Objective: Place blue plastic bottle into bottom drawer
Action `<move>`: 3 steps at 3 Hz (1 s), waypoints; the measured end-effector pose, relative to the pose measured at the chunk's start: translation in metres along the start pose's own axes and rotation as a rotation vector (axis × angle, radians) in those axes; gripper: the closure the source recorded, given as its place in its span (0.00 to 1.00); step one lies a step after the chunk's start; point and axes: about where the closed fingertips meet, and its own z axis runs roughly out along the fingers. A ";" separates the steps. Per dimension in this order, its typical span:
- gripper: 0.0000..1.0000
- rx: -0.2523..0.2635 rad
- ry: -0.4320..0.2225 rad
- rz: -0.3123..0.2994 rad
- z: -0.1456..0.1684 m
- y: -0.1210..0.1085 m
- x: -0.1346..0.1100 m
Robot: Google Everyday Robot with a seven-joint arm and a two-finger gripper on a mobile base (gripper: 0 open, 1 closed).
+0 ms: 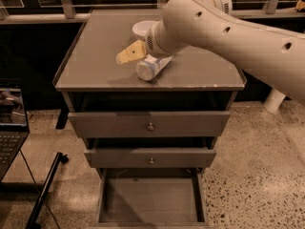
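The blue plastic bottle (152, 67) lies on its side on the cabinet top (95, 61), near the front edge, its cap end pointing toward the front left. My gripper (130, 53) has yellow tips and hovers just up and left of the bottle, close beside it. The big white arm reaches in from the right and hides the bottle's far end. The bottom drawer (151, 200) is pulled out at the cabinet's foot, and its flat floor shows bare.
A white bowl (142, 28) stands behind the bottle, partly hidden by the arm. The two upper drawers (150, 126) with round knobs are slightly out. A laptop (9, 123) sits at the left, and a black stand leg (45, 190) lies on the floor.
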 end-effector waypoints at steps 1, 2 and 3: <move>0.00 0.089 -0.031 0.006 0.004 -0.012 0.000; 0.00 0.207 -0.061 0.018 0.015 -0.037 -0.009; 0.00 0.307 -0.074 0.085 0.025 -0.068 -0.015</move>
